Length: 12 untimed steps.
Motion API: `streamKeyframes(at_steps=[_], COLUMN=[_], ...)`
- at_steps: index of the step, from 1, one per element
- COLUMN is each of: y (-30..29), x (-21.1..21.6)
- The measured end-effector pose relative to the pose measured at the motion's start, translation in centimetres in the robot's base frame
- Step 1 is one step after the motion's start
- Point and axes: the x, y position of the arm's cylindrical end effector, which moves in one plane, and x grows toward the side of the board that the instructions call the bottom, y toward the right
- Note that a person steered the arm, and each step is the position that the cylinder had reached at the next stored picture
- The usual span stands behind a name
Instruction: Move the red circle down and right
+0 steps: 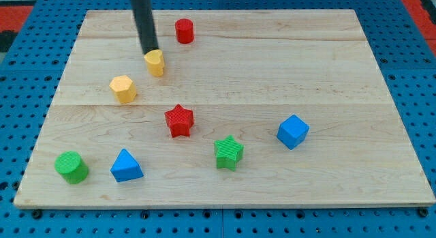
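The red circle point(184, 31) is a small red cylinder near the top of the wooden board point(327, 81), left of centre. My tip point(149, 51) is at the end of the dark rod, below and to the left of the red circle, apart from it. The tip touches the upper left edge of a yellow block point(156, 63).
A yellow hexagon point(123, 88) lies lower left of the tip. A red star point(180, 121) sits mid-board. A green star point(229, 153) and a blue cube point(293, 131) lie lower right. A green cylinder point(71, 167) and a blue triangle point(126, 166) lie at the bottom left.
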Motion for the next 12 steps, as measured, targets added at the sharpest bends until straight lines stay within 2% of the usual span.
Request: streamKeyframes(at_steps=[2, 3, 4, 5, 6, 7, 8, 9, 10, 11, 12], y=[-3.0, 1.1, 8.5, 10.3, 11.7, 13.3, 13.4, 10.2, 11.3, 15.9, 11.9], x=[-7.3, -10.0, -8.7, -5.2, -5.3, -3.2, -5.6, -4.8, -2.6, -2.2, -3.3])
